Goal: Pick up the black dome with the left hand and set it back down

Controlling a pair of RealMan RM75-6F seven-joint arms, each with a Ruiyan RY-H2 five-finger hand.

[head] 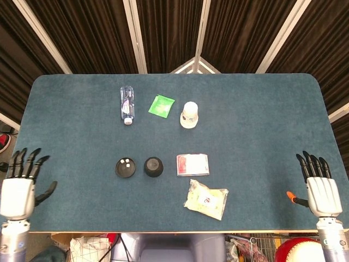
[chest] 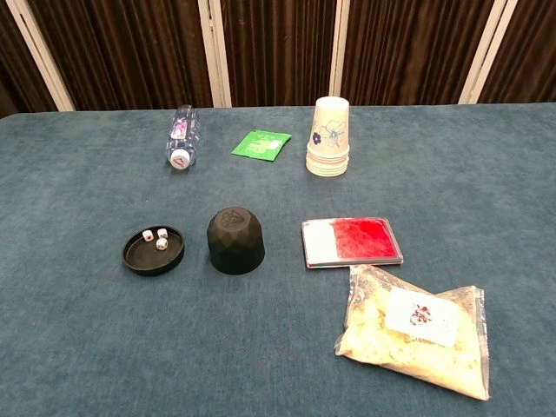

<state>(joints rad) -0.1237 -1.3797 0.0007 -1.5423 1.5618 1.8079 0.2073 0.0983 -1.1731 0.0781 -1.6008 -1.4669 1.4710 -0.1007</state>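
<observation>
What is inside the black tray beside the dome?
Three small white dice lie in the shallow black tray, left of the black dome. Whatever is under the dome is hidden; it stands mouth down.

A staged test room or lab: a bench point(head: 262, 120) covered in teal felt, dark pleated curtains point(chest: 278, 52) with pale strips all round, and unrelated test items laid out.
</observation>
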